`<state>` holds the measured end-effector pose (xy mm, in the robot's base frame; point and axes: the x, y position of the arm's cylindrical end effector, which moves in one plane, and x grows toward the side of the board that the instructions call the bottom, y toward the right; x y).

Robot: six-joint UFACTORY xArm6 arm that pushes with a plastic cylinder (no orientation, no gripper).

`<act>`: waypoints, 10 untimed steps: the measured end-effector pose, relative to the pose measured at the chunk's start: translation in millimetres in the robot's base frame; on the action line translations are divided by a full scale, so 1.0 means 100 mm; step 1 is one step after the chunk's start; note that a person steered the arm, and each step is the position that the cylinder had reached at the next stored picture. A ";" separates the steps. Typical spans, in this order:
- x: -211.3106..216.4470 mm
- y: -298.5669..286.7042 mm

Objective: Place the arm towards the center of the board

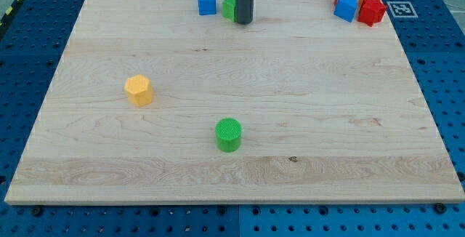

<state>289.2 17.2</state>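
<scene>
On the table [305, 121] we see a green cylinder [228, 134] and an orange block [138, 90]; our rod stands upright at the view's top, my tip [243, 22] touching a green block [229, 6] beside a blue cube [207, 2]; this end effector is a bare rod, holding nothing; red, blue and orange blocks [360, 4] cluster top right.

my tip [243, 22], top-centre of board [290, 84], prob. touching

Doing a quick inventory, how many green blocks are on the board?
2: a green cylinder near the view's bottom centre, and a green block at the top, partly hidden behind my tip.
</scene>
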 end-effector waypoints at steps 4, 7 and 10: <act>0.42 -0.27; 0.63 -0.36; 0.83 -0.17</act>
<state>372.5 0.5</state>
